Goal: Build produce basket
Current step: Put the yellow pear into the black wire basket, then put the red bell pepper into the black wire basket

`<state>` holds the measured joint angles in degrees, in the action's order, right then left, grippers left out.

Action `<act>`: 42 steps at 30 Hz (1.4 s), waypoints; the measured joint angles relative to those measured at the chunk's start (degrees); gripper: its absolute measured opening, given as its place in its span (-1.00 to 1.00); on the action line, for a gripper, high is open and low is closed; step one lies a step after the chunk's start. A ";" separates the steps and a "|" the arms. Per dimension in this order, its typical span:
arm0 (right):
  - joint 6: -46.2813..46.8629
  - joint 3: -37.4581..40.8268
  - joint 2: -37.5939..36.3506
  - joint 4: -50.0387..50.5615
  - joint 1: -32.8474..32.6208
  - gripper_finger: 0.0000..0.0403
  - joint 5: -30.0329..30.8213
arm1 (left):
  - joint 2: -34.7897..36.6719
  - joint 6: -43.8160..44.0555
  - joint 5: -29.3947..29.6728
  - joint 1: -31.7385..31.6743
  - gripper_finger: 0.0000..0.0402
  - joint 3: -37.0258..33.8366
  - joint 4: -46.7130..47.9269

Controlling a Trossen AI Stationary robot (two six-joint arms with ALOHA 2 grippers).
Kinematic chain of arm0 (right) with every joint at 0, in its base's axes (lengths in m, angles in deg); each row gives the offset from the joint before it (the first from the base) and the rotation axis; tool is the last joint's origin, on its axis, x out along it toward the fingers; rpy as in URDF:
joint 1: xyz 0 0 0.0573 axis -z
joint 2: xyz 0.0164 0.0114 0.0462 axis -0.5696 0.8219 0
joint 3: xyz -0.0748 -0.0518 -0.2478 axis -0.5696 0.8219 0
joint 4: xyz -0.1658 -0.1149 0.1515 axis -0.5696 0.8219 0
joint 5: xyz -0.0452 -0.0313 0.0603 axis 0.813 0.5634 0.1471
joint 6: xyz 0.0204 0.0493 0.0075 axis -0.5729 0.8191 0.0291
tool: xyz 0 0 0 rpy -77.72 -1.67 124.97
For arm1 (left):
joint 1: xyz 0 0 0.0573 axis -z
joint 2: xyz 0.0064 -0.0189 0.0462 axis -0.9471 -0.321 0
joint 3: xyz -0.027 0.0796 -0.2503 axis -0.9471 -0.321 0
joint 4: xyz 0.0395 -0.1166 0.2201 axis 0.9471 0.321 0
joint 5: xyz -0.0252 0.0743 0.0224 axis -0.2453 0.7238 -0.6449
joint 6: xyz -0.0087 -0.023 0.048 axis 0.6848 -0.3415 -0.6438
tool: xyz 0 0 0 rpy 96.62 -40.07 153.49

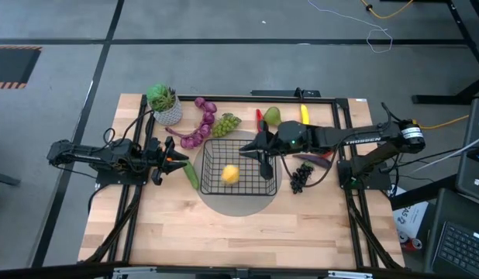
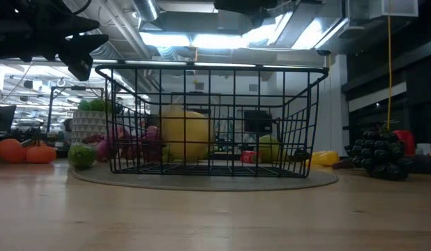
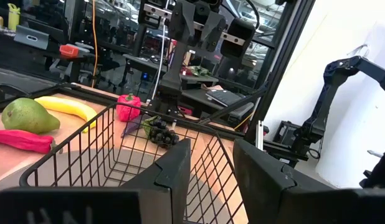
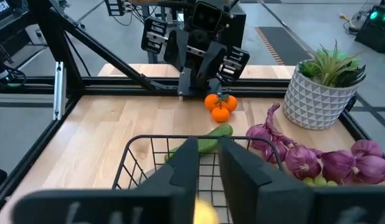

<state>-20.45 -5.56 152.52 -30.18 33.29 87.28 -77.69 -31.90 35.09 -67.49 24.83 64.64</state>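
Observation:
The black wire basket (image 1: 232, 167) stands on a grey round mat, with a yellow fruit (image 1: 230, 173) lying on its floor; both also show in the low view (image 2: 212, 118) (image 2: 184, 136). My right gripper (image 1: 263, 164) hovers over the basket's right part, fingers a little apart and empty (image 4: 208, 165). My left gripper (image 1: 174, 159) is open and empty at the basket's left, just outside its rim (image 3: 211, 168). Three small oranges (image 4: 218, 107) lie in front of it. A cucumber (image 1: 191, 174) lies against the basket's left side.
Red onions (image 1: 201, 128), green grapes (image 1: 226, 122), a pear (image 1: 272, 115), a red pepper (image 1: 260, 118) and a banana (image 1: 304, 115) lie behind the basket. An aubergine (image 1: 313, 159) and black grapes (image 1: 301, 177) lie at its right. A potted plant (image 1: 163, 105) stands far left.

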 joint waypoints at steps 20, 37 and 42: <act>3.76 0.00 -1.10 5.04 0.50 -0.39 -0.15 | 0.01 0.00 0.00 0.00 -0.43 -0.01 0.00; 9.51 -0.02 -24.60 38.54 6.14 -0.39 12.03 | -0.01 0.00 0.00 0.00 -0.43 0.01 0.02; 25.96 -0.02 -25.77 51.60 6.14 -0.39 31.82 | 0.01 0.00 0.00 0.01 -0.43 0.01 0.02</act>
<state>5.51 -5.58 126.76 21.43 39.43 119.10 -77.67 -31.90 35.09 -67.48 24.84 64.67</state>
